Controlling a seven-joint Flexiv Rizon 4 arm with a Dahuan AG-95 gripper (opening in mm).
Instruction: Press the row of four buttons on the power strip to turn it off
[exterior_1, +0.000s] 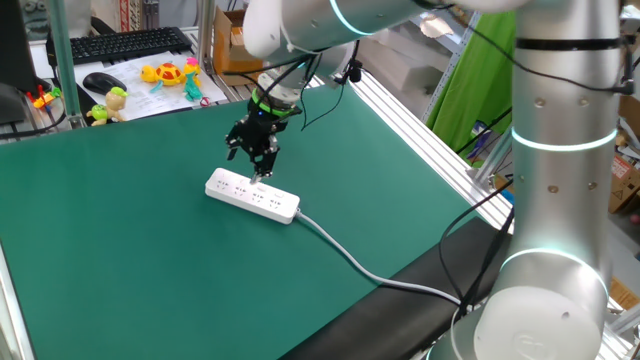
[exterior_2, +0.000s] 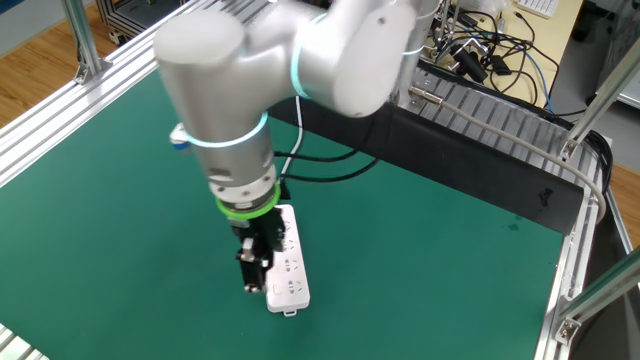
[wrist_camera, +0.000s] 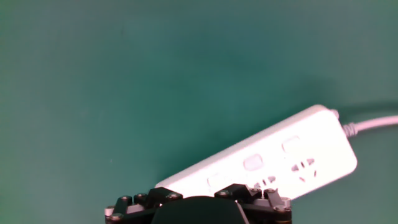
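Note:
The white power strip (exterior_1: 252, 195) lies flat on the green mat, and its thick cable (exterior_1: 360, 265) trails toward the near right edge. My gripper (exterior_1: 261, 172) hangs at a slight tilt over the strip's middle, its tips at or just above the top face. The other fixed view shows the gripper (exterior_2: 254, 280) over the near part of the power strip (exterior_2: 289, 268). In the hand view the power strip (wrist_camera: 298, 155) runs diagonally, and the row of buttons (wrist_camera: 253, 163) shows as small pale rounded switches beside the sockets. The gripper's black housing (wrist_camera: 196, 211) hides the strip's lower end and the fingertips.
A black keyboard (exterior_1: 120, 45), a mouse (exterior_1: 100, 82) and small coloured toys (exterior_1: 170, 75) sit on the desk beyond the mat's far left corner. Aluminium rails (exterior_1: 420, 130) border the mat on the right. The arm's grey column (exterior_1: 555, 200) stands at the near right.

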